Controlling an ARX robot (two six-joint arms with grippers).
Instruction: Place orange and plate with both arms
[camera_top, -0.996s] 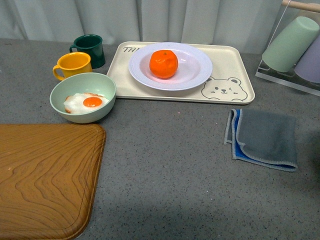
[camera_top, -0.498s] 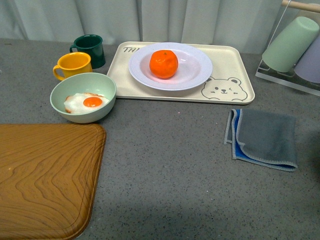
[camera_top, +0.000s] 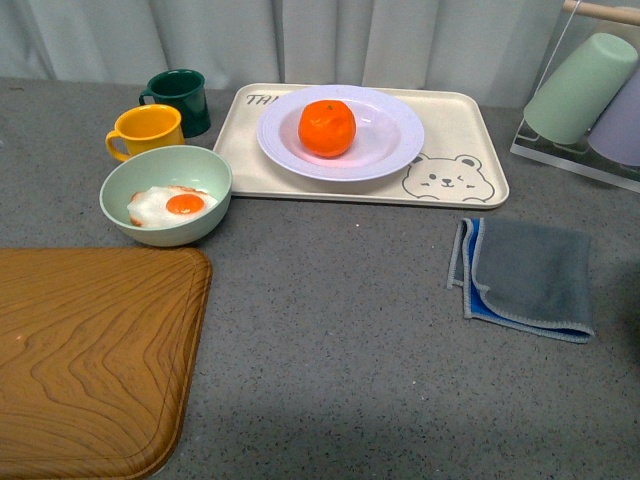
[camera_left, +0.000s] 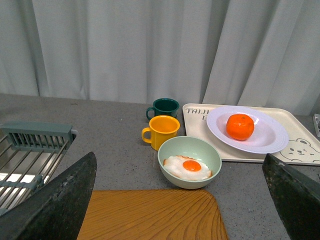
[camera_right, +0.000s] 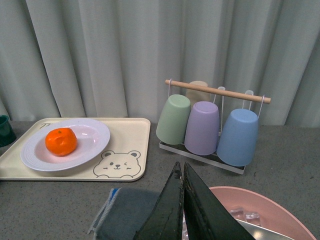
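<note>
The orange (camera_top: 327, 128) lies in the white plate (camera_top: 395, 150), which stands on the beige bear tray (camera_top: 455, 170) at the back of the counter. Both also show in the left wrist view, the orange (camera_left: 240, 126) on the plate (camera_left: 267, 140), and in the right wrist view, the orange (camera_right: 61, 141) on the plate (camera_right: 92, 137). Only the tip of my right gripper shows in the front view, at the right edge. My left gripper (camera_left: 185, 200) is open and empty, its fingers (camera_left: 55, 200) wide apart, well back from the tray. My right gripper (camera_right: 181, 172) is shut and empty, far from the plate.
A pale green bowl (camera_top: 166, 195) with a fried egg, a yellow mug (camera_top: 147, 130) and a dark green mug (camera_top: 180, 100) stand left of the tray. A wooden board (camera_top: 90, 350) lies front left, a grey cloth (camera_top: 525, 275) right, a cup rack (camera_right: 212, 122) far right, a pink basin (camera_right: 260, 210) below the right gripper.
</note>
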